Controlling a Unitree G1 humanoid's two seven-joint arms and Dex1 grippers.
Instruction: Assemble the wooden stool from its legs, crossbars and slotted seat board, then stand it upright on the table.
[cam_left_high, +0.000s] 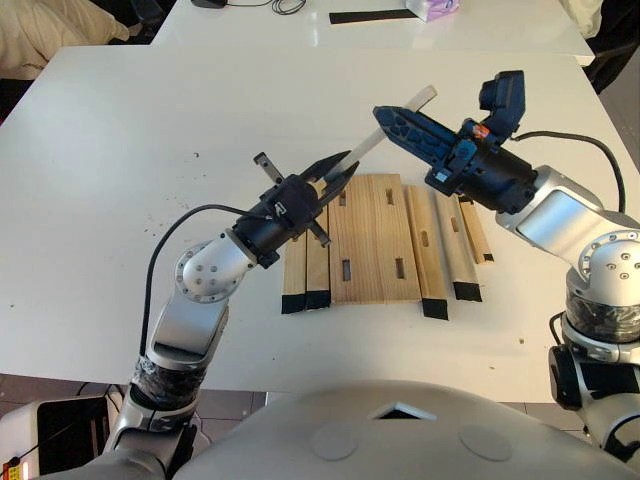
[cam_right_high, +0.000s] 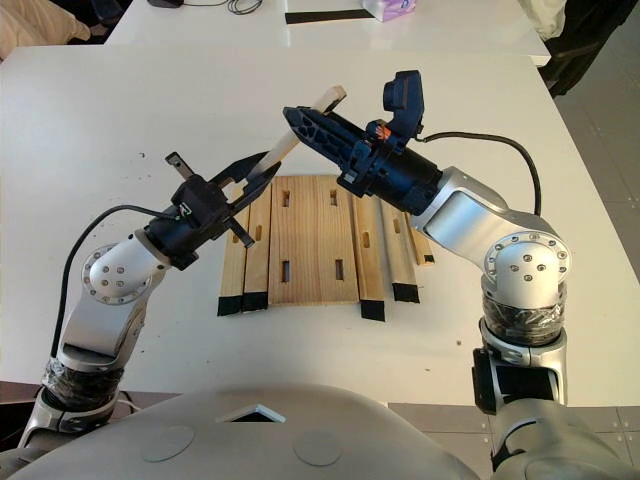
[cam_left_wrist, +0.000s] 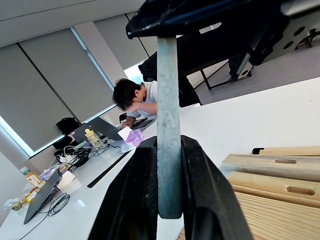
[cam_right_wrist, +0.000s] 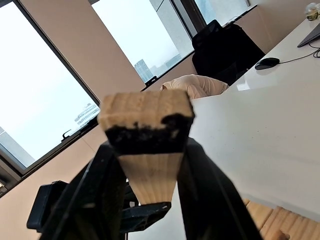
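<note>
A pale wooden crossbar (cam_left_high: 365, 150) with a black-tipped end (cam_right_wrist: 146, 120) hangs slanted above the table, held from both ends. My left gripper (cam_left_high: 338, 170) is shut on its lower end, and the bar (cam_left_wrist: 168, 125) rises between the black fingers (cam_left_wrist: 137, 190). My right gripper (cam_left_high: 392, 120) is shut on the bar's upper part, with the tip (cam_left_high: 427, 96) sticking out past it. Under them the slotted seat board (cam_left_high: 370, 240) lies flat. Two legs (cam_left_high: 305, 270) lie against its left side and three more pieces (cam_left_high: 445, 250) lie to its right.
The white table (cam_left_high: 120, 180) has free room to the left and at the back. Behind it, a second table (cam_left_high: 500, 30) carries a purple box (cam_left_high: 435, 8) and a black strip (cam_left_high: 370, 15). The right arm's cable (cam_left_high: 575, 140) loops over the table's right edge.
</note>
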